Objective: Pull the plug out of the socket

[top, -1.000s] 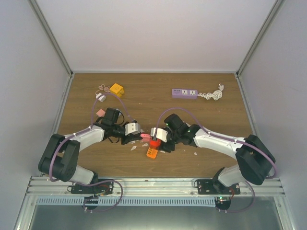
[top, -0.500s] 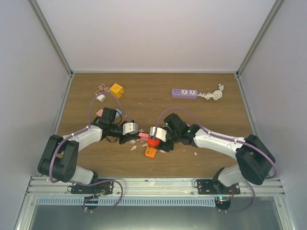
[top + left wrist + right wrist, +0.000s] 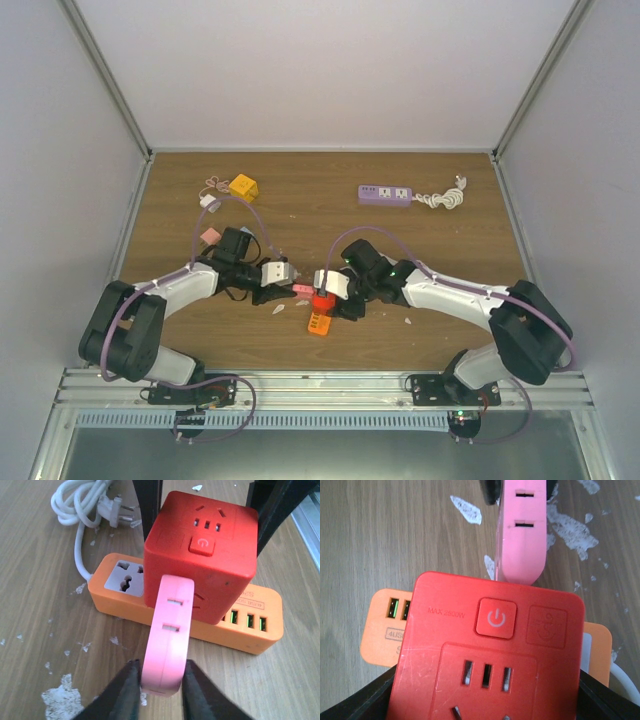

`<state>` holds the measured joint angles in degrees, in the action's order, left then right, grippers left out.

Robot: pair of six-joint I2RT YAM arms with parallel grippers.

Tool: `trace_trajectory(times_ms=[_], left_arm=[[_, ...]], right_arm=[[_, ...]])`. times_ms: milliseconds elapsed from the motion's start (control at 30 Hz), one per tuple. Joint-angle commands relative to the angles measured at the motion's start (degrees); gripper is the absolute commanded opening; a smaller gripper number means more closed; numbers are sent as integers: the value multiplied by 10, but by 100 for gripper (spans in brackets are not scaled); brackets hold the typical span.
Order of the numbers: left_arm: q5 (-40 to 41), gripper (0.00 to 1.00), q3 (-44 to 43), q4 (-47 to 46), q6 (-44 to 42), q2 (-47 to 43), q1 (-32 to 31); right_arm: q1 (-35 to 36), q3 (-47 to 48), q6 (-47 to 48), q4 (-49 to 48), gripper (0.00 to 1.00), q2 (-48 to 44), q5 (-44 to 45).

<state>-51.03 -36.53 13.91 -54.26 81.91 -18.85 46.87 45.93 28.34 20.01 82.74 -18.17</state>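
Two arms met near the middle of the counter (image 3: 450, 250) in the overhead view. The left claw (image 3: 289, 287) was clamped on a pink plug (image 3: 302, 289). The right claw (image 3: 331, 293) was clamped around a red cube socket (image 3: 321, 302), and an orange power strip (image 3: 318, 324) lay just beneath.

From the left wrist, the pink plug (image 3: 167, 630) was pinched across its flat sides between the fingers (image 3: 122, 692). Its far end touched the red cube socket (image 3: 200, 550). The prongs were hidden, so how deep they sat could not be told.

From the right wrist, the red cube socket (image 3: 490, 665) filled the claw's span, dark fingers hugging both lower corners.

Both pieces looked like hard, smooth, light plastic, so they were probably stiff but slippery. The plug's broad flat faces seemed the best place to hold it. A straight pull away from the socket face, with the cube braced, would likely free it, whereas twisting could jam the prongs.
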Motion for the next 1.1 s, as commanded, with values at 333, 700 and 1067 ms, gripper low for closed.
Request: trace_trajectory(times_ms=[333, 700, 1067], left_arm=[[72, 41, 2, -85, 46, 24, -62], [90, 13, 8, -61, -25, 18, -40], [90, 8, -28, -15, -101, 23, 30]], right_arm=[[1, -5, 26, 25, 22, -10, -6], [1, -15, 30, 47, 11, -15, 1], [2, -21, 37, 75, 9, -8, 1]])
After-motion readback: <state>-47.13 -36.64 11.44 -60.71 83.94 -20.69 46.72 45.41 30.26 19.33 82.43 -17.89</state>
